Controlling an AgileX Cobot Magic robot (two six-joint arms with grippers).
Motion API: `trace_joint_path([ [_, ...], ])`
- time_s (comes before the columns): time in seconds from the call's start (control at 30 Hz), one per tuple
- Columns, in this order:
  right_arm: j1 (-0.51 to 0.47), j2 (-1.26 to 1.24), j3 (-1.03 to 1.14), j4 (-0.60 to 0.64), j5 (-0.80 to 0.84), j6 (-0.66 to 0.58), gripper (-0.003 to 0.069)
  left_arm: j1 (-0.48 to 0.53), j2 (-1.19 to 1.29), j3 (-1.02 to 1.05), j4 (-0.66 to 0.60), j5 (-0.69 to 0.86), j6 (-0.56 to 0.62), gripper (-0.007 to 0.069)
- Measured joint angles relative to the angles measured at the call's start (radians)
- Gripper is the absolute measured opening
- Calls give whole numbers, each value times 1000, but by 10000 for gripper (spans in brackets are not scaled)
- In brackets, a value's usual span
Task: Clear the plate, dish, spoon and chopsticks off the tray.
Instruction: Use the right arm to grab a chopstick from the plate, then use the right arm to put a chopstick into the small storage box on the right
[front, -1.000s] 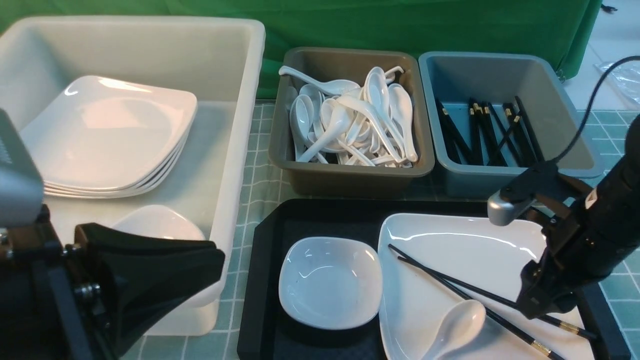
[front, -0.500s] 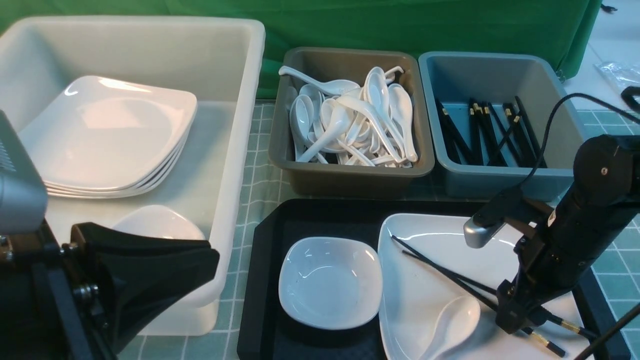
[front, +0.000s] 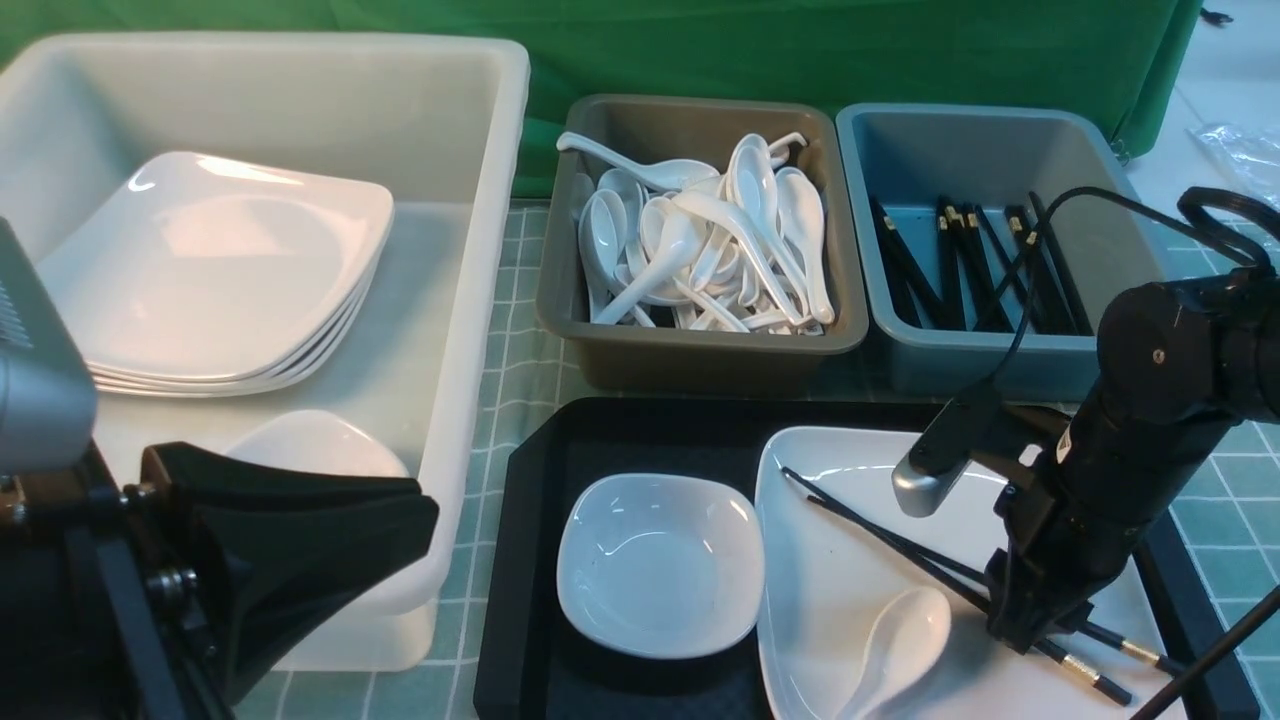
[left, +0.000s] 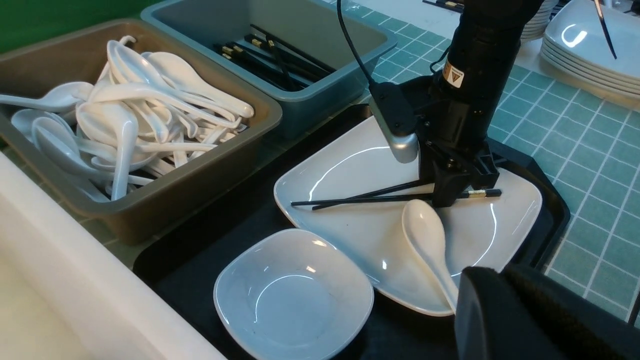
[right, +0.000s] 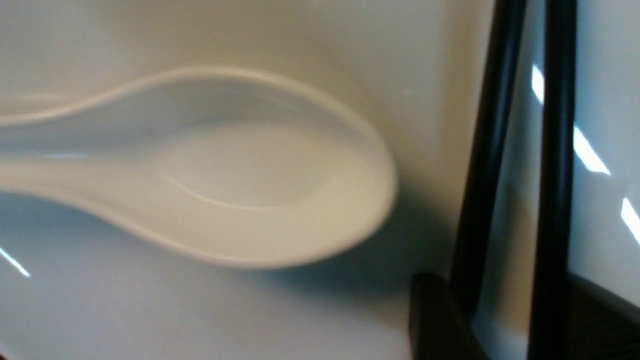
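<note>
Right jaws stand tip-down on the plate (front: 840, 640), one on each side of the chopsticks (front: 900, 540) near their gold-banded ends. Both sticks run through the gap with a sliver of white showing between them, and I cannot tell whether they are pinched or merely flanked. The chopsticks lie flat across the plate, thin ends pointing toward the tray's back edge. Just beside the jaws, the spoon (front: 905, 630) rests bowl-up on the same plate, near the sticks. The plate fills the right half of the tray (front: 530, 560), and the dish (front: 660, 565) sits in the left half, just beside the plate. Behind the tray stand a brown tub (front: 700, 350) of spoons and a grey-blue tub (front: 930, 365) of chopsticks. Left of the tray, a white tub (front: 470, 300) holds stacked plates (front: 220, 270). All rest on the green-checked desk (front: 520, 350). The left jaws hang pressed together, well left of the tray, at the white tub's front.
</note>
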Motion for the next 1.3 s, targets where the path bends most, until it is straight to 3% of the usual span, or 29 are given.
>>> trace_joint_path([
  [0.03,0,1,0,3,7,-2,169,0,0,0,0,0,0,17],
  [0.13,0,1,0,14,28,-4,76,0,0,0,0,0,1,17],
  [0.5,43,-214,12,38,175,4,76,0,0,0,0,-2,1,17],
  [0.7,41,-361,-31,39,178,114,76,0,0,0,1,-41,3,17],
  [1.0,-114,-179,-437,67,149,328,76,0,0,0,-19,-145,3,17],
  [1.3,-263,319,-1016,168,96,459,76,0,0,0,-26,-239,3,17],
])
